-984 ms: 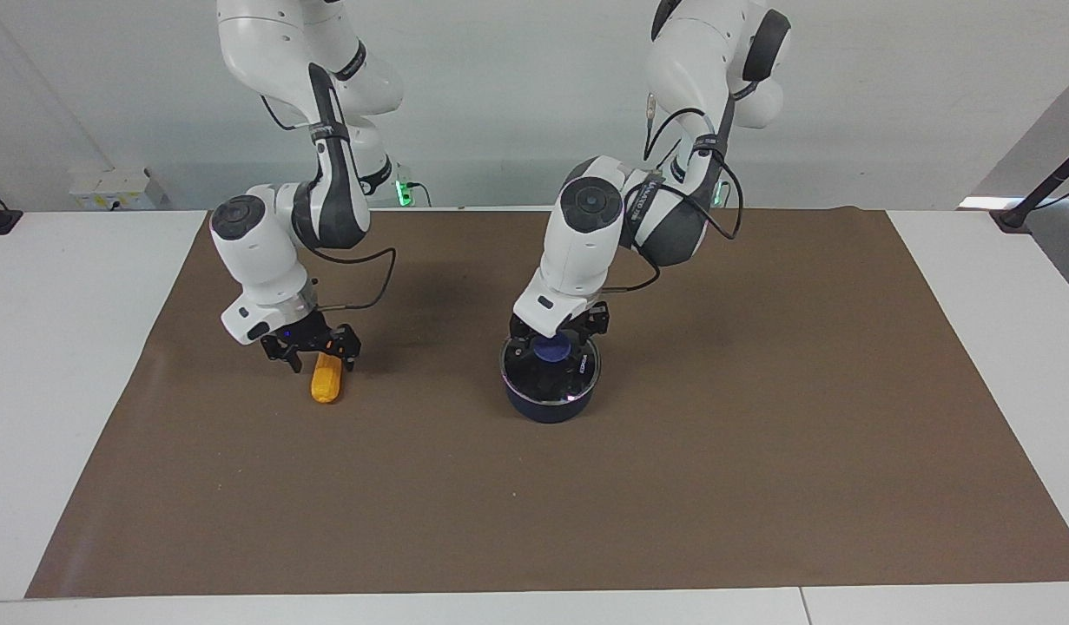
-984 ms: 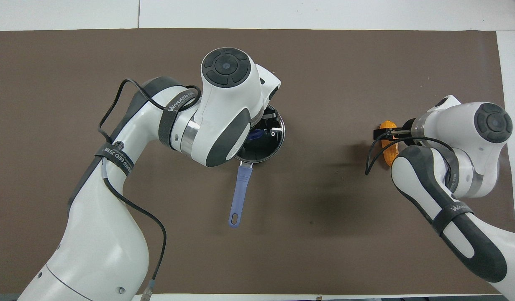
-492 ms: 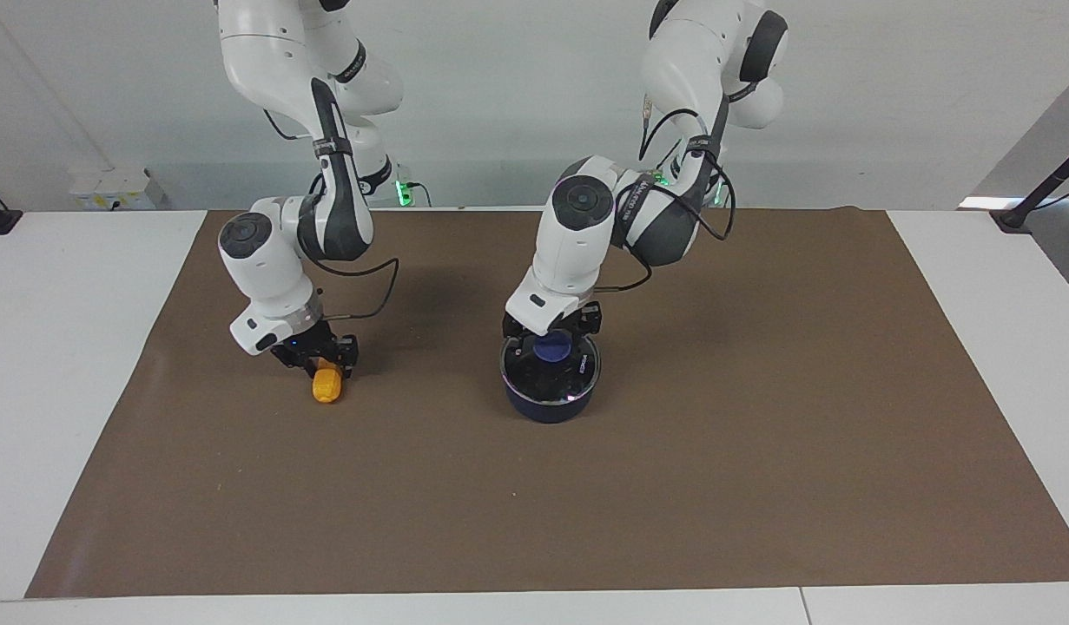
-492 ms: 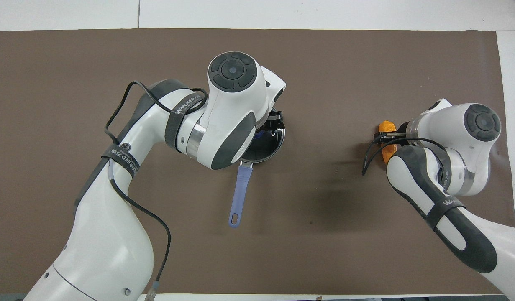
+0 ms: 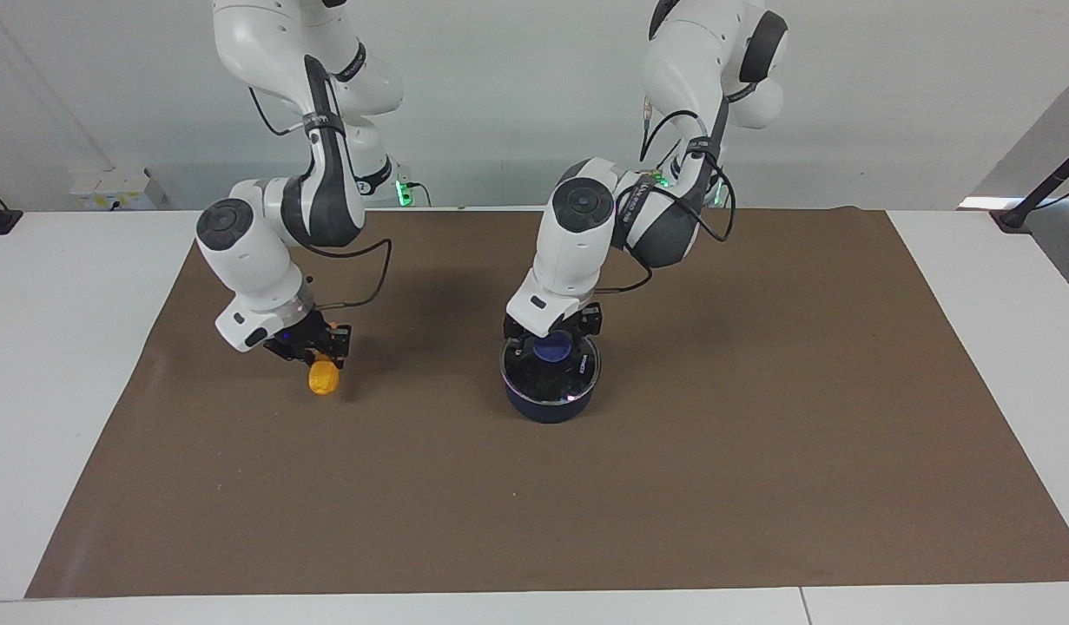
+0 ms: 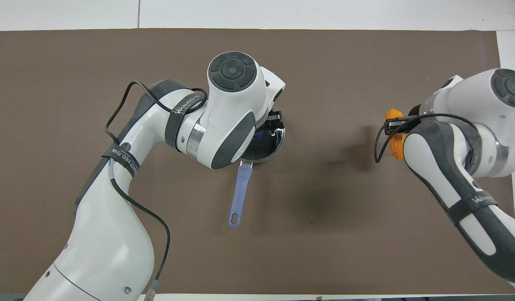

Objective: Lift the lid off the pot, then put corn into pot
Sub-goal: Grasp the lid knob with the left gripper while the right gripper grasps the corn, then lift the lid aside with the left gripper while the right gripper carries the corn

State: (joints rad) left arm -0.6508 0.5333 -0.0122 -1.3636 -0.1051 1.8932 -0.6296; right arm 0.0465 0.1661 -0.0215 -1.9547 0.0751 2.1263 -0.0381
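The lid [image 5: 550, 364] sat on the pot [image 5: 549, 404] mid-bench, and the left claw [image 5: 552, 334] was down at its blue knob [image 5: 552, 347]; whether it had clamped there I could not tell. Glass in a metal rim is likely stiff, slick and breakable, so that knob was the only sensible place to take hold — and a straight lift would suit it.

The right claw [image 5: 319, 354] was clamped on the corn [image 5: 323, 378], which hung clear above the mat [image 5: 760, 486] toward the right arm's end of the bench. The cob looked light and firm (its rounded end poked out below the claw), so a grip across its middle seemed best.

The overhead view alone showed the pot's handle [image 6: 239, 194] pointing toward the robots, though the left arm hid most of the lid; the facing view showed knob and lid plainly — and the corn's gap above its shadow.
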